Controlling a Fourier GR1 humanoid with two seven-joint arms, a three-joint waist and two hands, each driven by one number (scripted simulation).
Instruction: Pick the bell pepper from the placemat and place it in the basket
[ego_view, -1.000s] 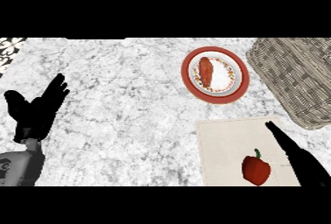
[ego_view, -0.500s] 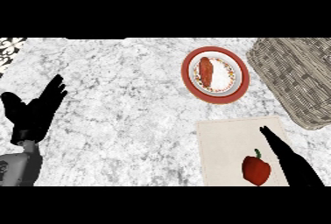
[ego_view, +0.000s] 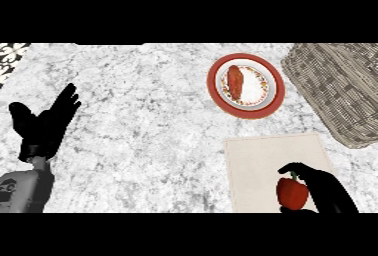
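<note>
The red bell pepper (ego_view: 292, 193) with its green stem sits on the beige placemat (ego_view: 258, 165) near the bottom right. My right hand (ego_view: 328, 190) is right beside it, fingers curling over the top and round the pepper's right side, thumb below it. The grey wicker basket (ego_view: 336, 90) stands at the upper right, past the placemat. My left hand (ego_view: 46, 125) rests open at the left edge, fingers up.
A red-rimmed plate (ego_view: 247, 86) with food on it lies behind the placemat, to the left of the basket. The marble counter (ego_view: 140, 125) stretches across the middle and left.
My right hand's straight fingers have moved left and curled round the pepper. The pepper, basket, plate and left hand stay where they were.
</note>
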